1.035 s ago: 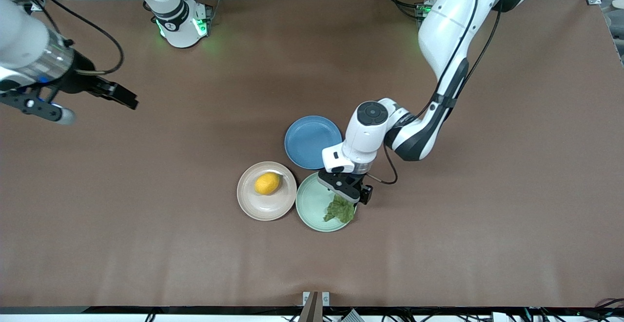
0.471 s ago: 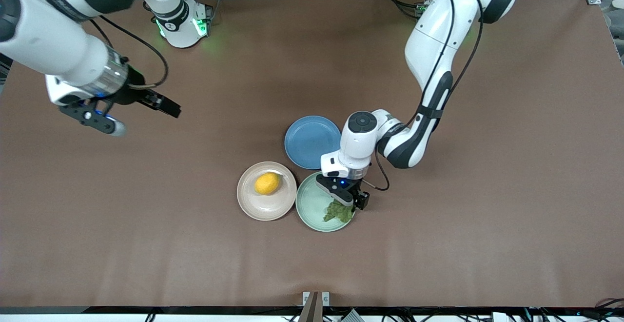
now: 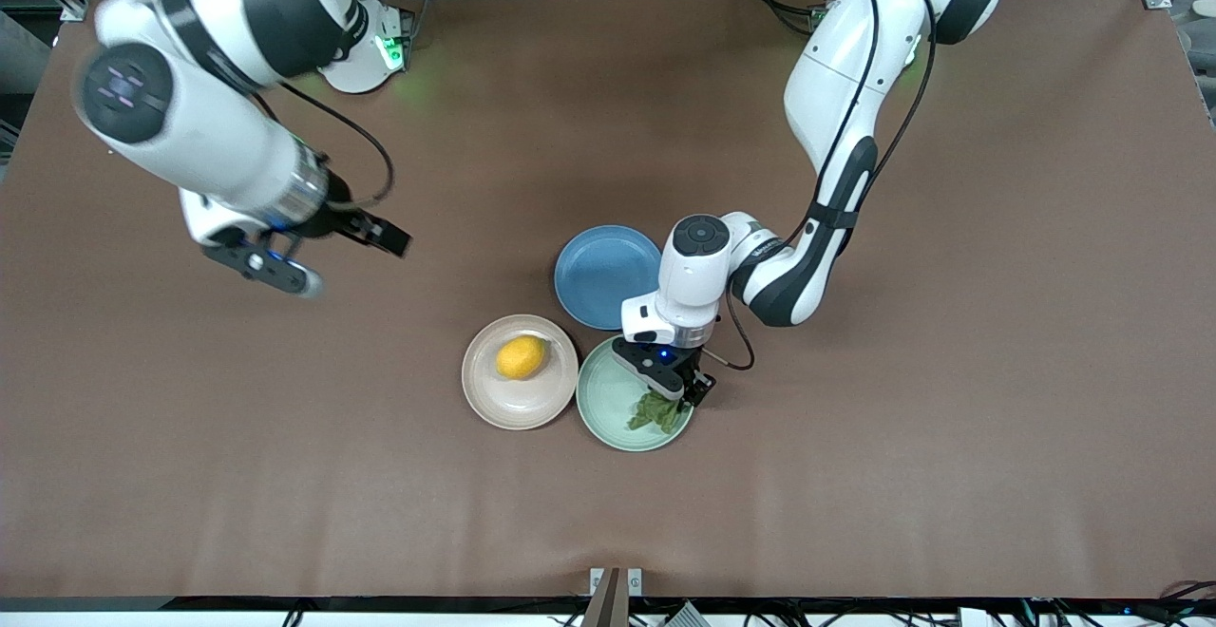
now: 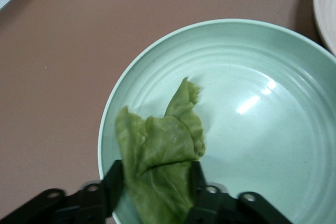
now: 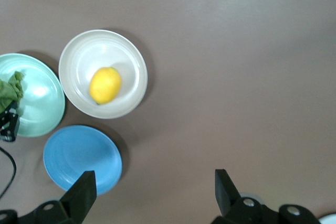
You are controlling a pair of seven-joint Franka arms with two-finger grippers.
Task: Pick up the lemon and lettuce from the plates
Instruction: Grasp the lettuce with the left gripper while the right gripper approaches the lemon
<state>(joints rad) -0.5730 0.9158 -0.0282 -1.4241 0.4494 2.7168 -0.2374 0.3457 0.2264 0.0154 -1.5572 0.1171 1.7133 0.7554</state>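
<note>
**Lettuce pinched on the mint plate, lemon untouched**

Brown table covering carries three round plates grouped near its middle. Directly under the left gripper is the mint green plate, and the lettuce lies on it between the two black fingers, which press against both sides of the leaf — a pinch, with the leaf resting on the plate near its rim. Beside that gripper, toward the right arm's end of the table, sits the pink-beige plate with the lemon lying in its bowl, touching nothing but the plate. The blue plate lies next to the left arm's wrist, farther from the front camera than the other two. The right gripper hangs over bare table well away from the plates, fingers spread wide — nothing between them.
</note>
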